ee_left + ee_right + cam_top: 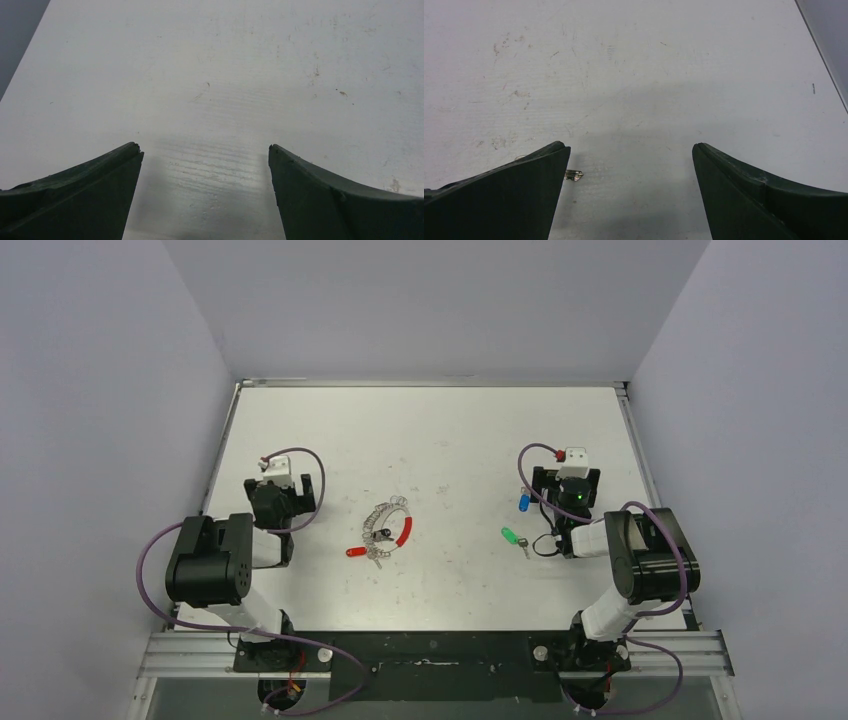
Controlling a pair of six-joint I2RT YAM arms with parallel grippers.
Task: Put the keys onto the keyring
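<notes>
The keyring, a silvery coiled loop with a red curved section, lies at the table's middle in the top view. A red-headed key is beside it. The blue key and the green key lie loose on the table just left of my right gripper. That gripper is open over bare table. A metal key tip peeks out by its left finger, its head hidden. My left gripper sits left of the keyring. It is open with nothing between its fingers.
Grey walls close in the white table on three sides, with a metal rim along the back and sides. Purple cables loop from both arms. The arm bases stand on a black rail at the near edge.
</notes>
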